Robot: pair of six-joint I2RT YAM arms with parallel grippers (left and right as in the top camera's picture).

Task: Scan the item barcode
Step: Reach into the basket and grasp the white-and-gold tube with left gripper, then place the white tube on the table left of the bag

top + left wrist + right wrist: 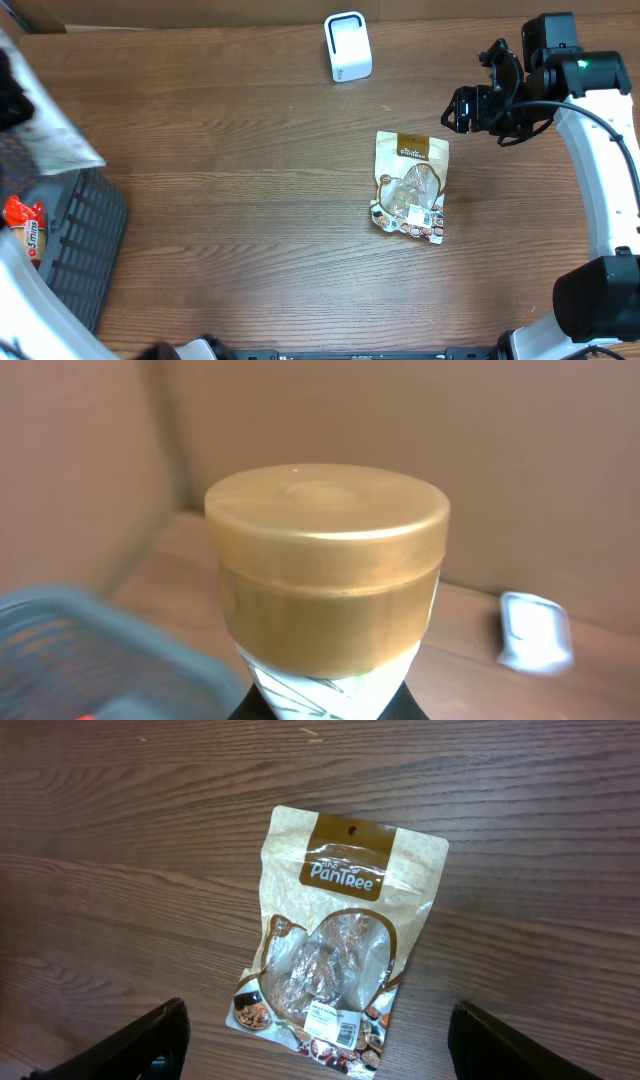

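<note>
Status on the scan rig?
Left gripper jaws shut on gold-capped bottle, held aloft. Right gripper jaws open, raised near snack pouch lying flat. White scanner unobstructed.

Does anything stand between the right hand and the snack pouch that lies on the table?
Nothing visible stands in the way. The right hand is open in the air near the snack pouch. The pouch lies flat and alone on the wooden table, and the right wrist view shows only bare wood around it.

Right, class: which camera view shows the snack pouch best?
The right wrist view: the snack pouch lies mid-frame, its brand name legible. Overhead shows it small, flat on the table. The left wrist view misses it entirely.
</note>
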